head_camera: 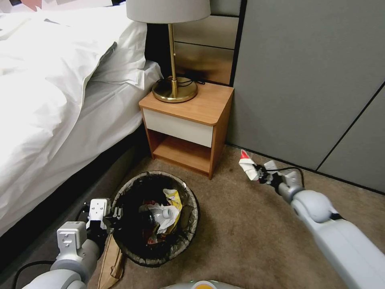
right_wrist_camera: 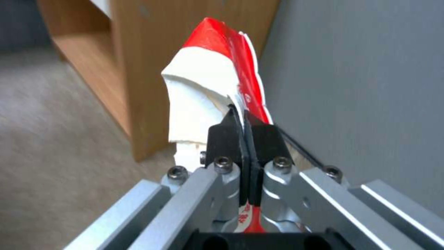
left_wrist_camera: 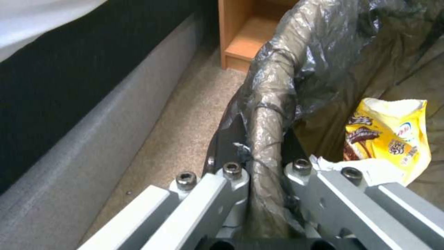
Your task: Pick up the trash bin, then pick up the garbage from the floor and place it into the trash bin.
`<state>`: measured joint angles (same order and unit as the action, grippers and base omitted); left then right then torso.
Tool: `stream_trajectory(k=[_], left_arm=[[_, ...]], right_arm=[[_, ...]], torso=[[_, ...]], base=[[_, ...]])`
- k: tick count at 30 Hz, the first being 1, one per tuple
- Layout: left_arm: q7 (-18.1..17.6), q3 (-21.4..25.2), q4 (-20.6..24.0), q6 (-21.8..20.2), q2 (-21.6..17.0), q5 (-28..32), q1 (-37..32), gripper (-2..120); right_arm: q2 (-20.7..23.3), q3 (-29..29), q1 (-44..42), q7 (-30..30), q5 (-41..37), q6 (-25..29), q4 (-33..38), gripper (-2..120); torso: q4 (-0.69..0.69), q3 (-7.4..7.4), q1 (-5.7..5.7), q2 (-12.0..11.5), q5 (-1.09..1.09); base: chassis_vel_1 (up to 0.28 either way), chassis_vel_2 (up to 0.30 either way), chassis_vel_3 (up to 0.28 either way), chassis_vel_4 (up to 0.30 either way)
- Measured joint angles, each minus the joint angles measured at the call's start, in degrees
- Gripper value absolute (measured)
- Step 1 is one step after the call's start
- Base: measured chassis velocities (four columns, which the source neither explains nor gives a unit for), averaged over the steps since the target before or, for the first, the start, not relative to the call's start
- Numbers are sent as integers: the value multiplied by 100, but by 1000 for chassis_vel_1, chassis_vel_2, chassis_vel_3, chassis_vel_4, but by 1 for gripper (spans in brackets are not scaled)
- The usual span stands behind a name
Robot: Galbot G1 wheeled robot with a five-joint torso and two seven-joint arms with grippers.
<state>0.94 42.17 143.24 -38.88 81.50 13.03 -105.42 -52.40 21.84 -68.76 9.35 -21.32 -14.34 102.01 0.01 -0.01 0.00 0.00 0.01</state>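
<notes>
Left gripper (head_camera: 115,213) is clamped on the trash bin (head_camera: 188,224) rim, pinching the dark bag liner btw its fingers (left_wrist_camera: 231,175); yellow snack wrapper (left_wrist_camera: 393,133) and white tissues sit inside, just past it. Right gripper (head_camera: 260,175) is closed tight on a crumpled red-and-white packet (right_wrist_camera: 208,90), held off the carpet, w/ the nightstand (head_camera: 192,120) just beyond.
</notes>
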Motion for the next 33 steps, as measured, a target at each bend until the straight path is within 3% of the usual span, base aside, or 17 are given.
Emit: stream_trajectory(k=[6,8,12,17,26,29,33], left_arm=[[3,-14,0,-5,-61,17,40,1],[3,-17,0,-7,-70,20,44,1],[4,-33,0,-8,-84,29,52,1],[7,-61,0,-10,-113,35,59,1],[14,-157,0,-17,-93,22,119,1],[16,-160,0,-23,-44,6,121,1],[17,-155,0,-34,-9,-10,123,1]], right_arm=[[101,591,-810,-10,-148,-7,1209,0],[190,764,-1017,-50,-355,-110,1900,0],[299,741,-999,-212,-651,-332,2659,0],[357,495,-712,-301,-818,-599,3080,0],[419,-832,642,-188,-1051,-940,3351,0],[274,-1743,1214,-264,-1069,-1039,3273,0],[118,-2513,1626,-381,-1088,-1126,3199,0]], torso=[[-3,0,0,0,1],[-1,0,0,0,-1],[-1,0,0,0,-2],[-1,0,0,0,-1],[0,1,0,0,-2],[0,1,0,0,-1],[0,1,0,0,-1]], base=[[0,0,0,0],[0,0,0,0],[0,0,0,0],[0,0,0,0],[0,0,0,0],[0,0,0,0],[0,0,0,0]])
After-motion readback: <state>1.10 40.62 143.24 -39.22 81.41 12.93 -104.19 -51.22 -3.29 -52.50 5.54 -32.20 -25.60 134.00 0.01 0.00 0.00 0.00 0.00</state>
